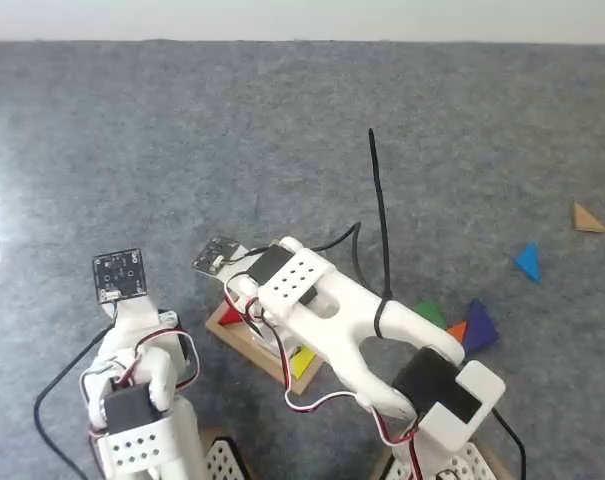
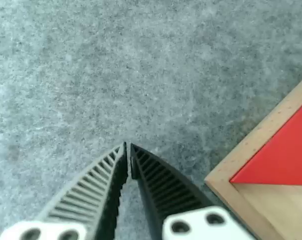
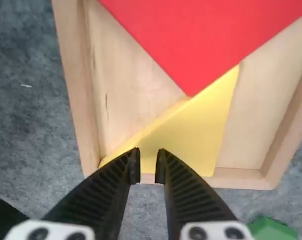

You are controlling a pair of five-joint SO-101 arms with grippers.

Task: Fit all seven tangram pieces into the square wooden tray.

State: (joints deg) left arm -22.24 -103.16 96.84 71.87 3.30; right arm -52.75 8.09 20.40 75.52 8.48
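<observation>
The square wooden tray (image 1: pixel 240 340) lies on the grey carpet between the two arms, largely under the right arm (image 1: pixel 332 320). Inside it lie a red piece (image 3: pixel 190 35) and a yellow piece (image 3: pixel 190 135). My right gripper (image 3: pixel 147 159) hangs over the tray's rim (image 3: pixel 73 75) at the yellow piece's corner, open by a narrow gap, with nothing held. My left gripper (image 2: pixel 127 148) is shut and empty over bare carpet, just off a tray corner (image 2: pixel 250 145) where the red piece (image 2: pixel 280 155) shows.
Loose pieces lie on the carpet to the right: green (image 1: pixel 429 313), orange (image 1: pixel 457 330) and dark purple (image 1: pixel 480 326) close together, a blue triangle (image 1: pixel 527 262) and a tan triangle (image 1: pixel 585 218) farther off. A black cable (image 1: pixel 380 210) rises above the right arm.
</observation>
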